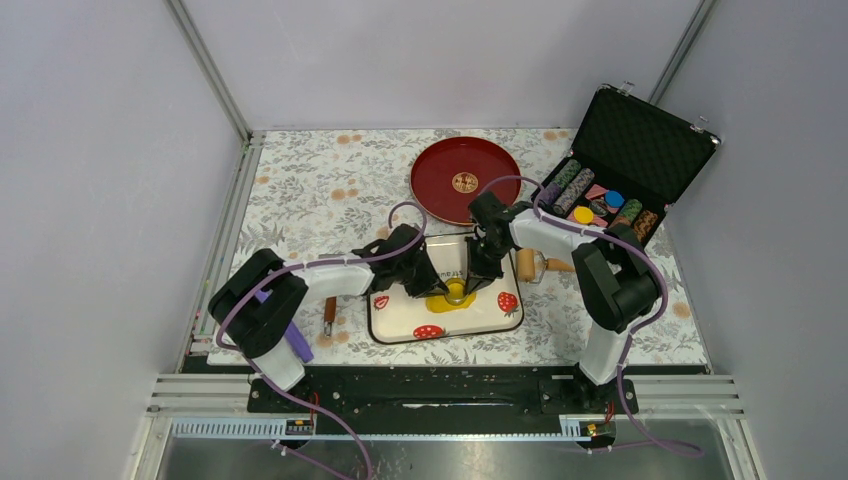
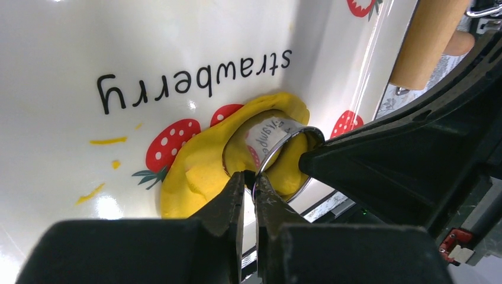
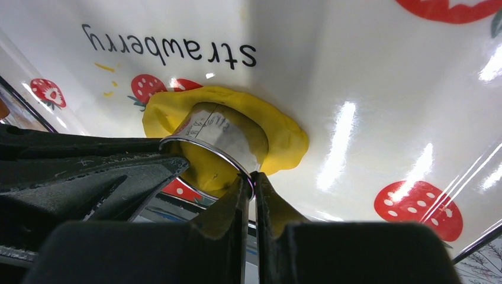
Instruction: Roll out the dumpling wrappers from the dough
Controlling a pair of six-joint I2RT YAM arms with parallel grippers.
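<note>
Ring cutter [image 3: 228, 139] pinched at opposite rim edges: left tool [image 2: 250, 192] and right tool [image 3: 251, 189] each clamped narrow on the thin metal. Dough [image 3: 287, 139] lies flattened directly beneath both tools, on the tray [image 3: 367, 71]; twin grip probably keeps the cutter level while pressing.

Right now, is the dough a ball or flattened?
Flattened: the dough lies as a ragged patch on the strawberry tray, with the ring cutter standing in it.

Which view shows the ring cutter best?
Right wrist: the ring cutter shows large, wall and rim, standing in the dough. Left wrist shows its inside, part hidden by the right gripper. Top external: a speck.
</note>
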